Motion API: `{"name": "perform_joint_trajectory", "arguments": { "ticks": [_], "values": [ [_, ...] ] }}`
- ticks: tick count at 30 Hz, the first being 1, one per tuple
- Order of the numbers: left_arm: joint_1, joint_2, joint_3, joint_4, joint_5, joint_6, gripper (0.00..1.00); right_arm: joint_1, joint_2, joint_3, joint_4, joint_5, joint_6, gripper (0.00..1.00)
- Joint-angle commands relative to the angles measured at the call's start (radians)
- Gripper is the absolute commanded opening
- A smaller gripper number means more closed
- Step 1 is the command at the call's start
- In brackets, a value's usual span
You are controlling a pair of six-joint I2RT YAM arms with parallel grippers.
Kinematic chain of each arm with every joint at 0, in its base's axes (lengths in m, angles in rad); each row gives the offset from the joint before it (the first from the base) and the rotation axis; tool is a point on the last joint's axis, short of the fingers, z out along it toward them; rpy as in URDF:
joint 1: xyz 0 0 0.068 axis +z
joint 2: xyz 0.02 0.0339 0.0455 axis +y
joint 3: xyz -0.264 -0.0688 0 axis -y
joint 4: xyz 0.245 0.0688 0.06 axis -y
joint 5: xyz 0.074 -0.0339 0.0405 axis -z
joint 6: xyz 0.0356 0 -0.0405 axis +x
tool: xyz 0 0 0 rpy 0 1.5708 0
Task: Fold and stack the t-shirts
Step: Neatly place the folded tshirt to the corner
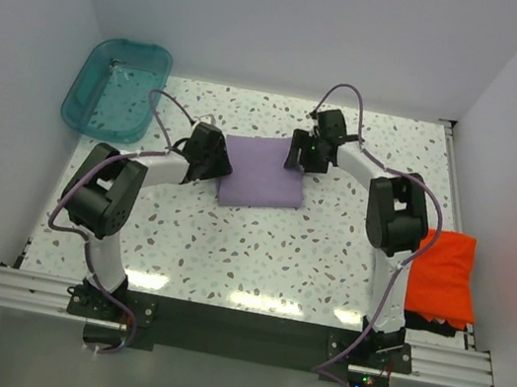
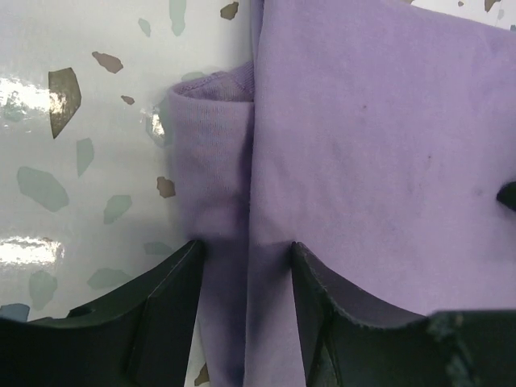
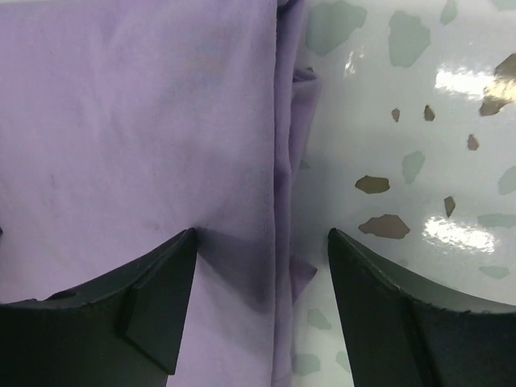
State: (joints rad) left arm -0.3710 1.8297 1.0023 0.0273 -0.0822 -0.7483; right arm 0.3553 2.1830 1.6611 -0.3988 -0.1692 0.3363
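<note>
**Both hands open at the edges of the folded purple tee**

Top view: lavender-purple t-shirt [image 1: 262, 172] is folded to a flat rectangle, lying on the speckled table [image 1: 258, 254] a bit toward 12 o'clock from the table's middle. Orange-red t-shirt [image 1: 446, 275] sits well apart from it, at about 4 o'clock on the table's edge. It is bunched into a rough rectangle that partly hangs past the table's side rail. The two tees are not stacked.

Left hand [image 1: 215, 156] is at the purple tee's 9 o'clock edge. In the left wrist view its fingers [image 2: 173, 278] are spread apart, one over bare table and one over cloth. The tee's folded side edge and a tucked sleeve fold run between them. Nothing is pinched; the cloth lies flat.

Right hand [image 1: 301, 151] is at the purple tee's 2 o'clock corner. In the right wrist view its fingers [image 3: 161, 278] are wide apart, one over the purple cloth and one over bare table, with the tee's layered edge running between them. No grip here either.

Teal tub [image 1: 117, 88] is at the table's 10 o'clock corner, well away from both tees.
</note>
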Motion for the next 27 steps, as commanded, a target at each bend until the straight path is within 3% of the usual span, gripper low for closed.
{"name": "perform_joint_trajectory", "arguments": {
  "ticks": [1, 7, 11, 15, 19, 27],
  "values": [
    [0.001, 0.052, 0.042, 0.017, -0.007, 0.004, 0.51, 0.027, 0.017, -0.035, 0.025, 0.002, -0.006, 0.69],
    [-0.005, 0.126, 0.113, 0.006, 0.015, 0.018, 0.38, 0.076, 0.032, -0.073, 0.031, 0.026, 0.035, 0.67],
    [-0.023, 0.164, 0.177, -0.012, 0.025, 0.04, 0.37, 0.093, 0.012, -0.099, 0.018, 0.063, 0.078, 0.62],
    [-0.026, 0.187, 0.226, -0.017, 0.042, 0.049, 0.36, 0.093, -0.029, -0.098, -0.066, 0.164, 0.139, 0.24],
    [-0.025, 0.192, 0.312, -0.073, 0.033, 0.072, 0.38, 0.094, -0.066, -0.112, -0.11, 0.252, 0.187, 0.0],
    [0.007, 0.143, 0.426, -0.185, -0.017, 0.099, 0.47, 0.083, -0.21, -0.196, -0.094, 0.379, 0.246, 0.0]
  ]
}}
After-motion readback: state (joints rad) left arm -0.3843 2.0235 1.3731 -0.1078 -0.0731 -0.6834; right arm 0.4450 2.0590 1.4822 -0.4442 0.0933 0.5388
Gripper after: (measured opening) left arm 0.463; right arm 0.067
